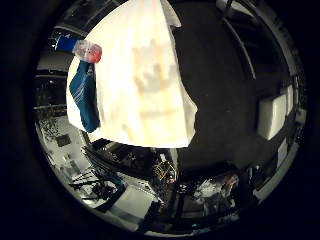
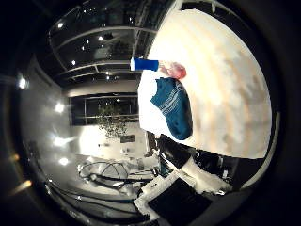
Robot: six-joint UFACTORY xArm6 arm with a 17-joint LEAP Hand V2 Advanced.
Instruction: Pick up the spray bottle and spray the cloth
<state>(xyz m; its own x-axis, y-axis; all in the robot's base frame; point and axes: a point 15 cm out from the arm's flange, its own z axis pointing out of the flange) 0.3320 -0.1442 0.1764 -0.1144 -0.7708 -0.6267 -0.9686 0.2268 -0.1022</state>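
A spray bottle with a blue part and a pink part is on a pale table, right beside a crumpled teal cloth near the table's edge. The little finger side view shows the same bottle and cloth on the pale table. Both look small, so they are well away from the palm. I cannot tell whether the bottle stands or lies. White and black equipment shows at the rim of the thumb side view, away from the bottle and cloth.
Beyond the table's edge the thumb side view shows a room with ceiling lights, a potted plant and equipment. The little finger side view shows dark floor and a pale box beside the table.
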